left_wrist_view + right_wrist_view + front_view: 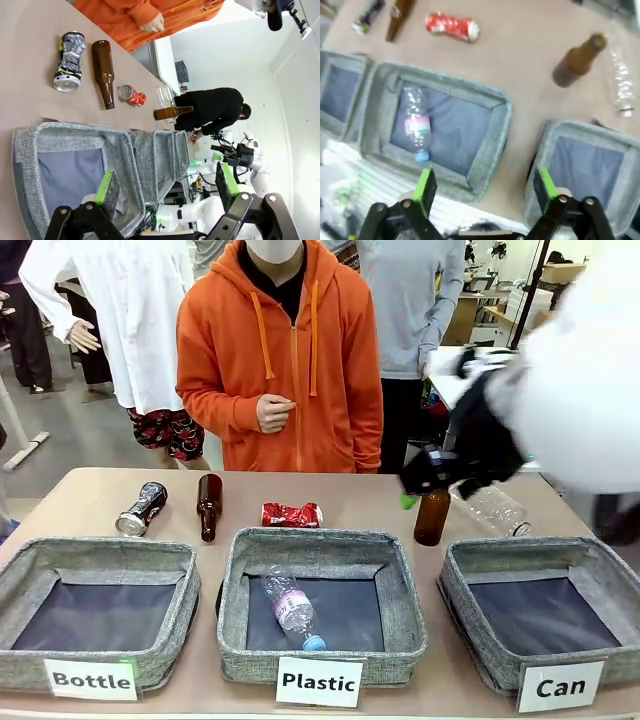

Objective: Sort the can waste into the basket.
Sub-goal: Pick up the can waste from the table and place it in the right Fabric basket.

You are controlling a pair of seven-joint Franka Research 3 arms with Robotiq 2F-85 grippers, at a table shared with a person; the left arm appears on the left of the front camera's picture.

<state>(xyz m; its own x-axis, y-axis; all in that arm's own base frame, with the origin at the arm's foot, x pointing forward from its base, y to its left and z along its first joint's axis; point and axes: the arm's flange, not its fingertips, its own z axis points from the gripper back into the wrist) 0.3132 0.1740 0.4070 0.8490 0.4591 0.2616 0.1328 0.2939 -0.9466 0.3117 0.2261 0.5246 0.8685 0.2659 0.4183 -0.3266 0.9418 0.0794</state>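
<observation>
Red can [291, 514] lies clear from above — lying bottle [208, 505] near its left (upright bottle [432, 517] well right).

Metal, glass, plastic and woven cloth on my matt surface.

Ahead of my left hand [165, 172], whose black fingers look matt with smooth green pads [104, 186], the dark can [69, 62] is creased metal with a bright silver end. Farther off, the red can [132, 95] is crushed, shiny metal. The brown bottle [102, 62] between them is glossy glass. Just ahead of my right hand [484, 171], the Can basket [580, 131] is coarse grey woven cloth with a smooth dark lining. Beyond it, a clear bottle [621, 80] is ribbed, see-through plastic. The surface [520, 60] is plain, matt beige.
</observation>
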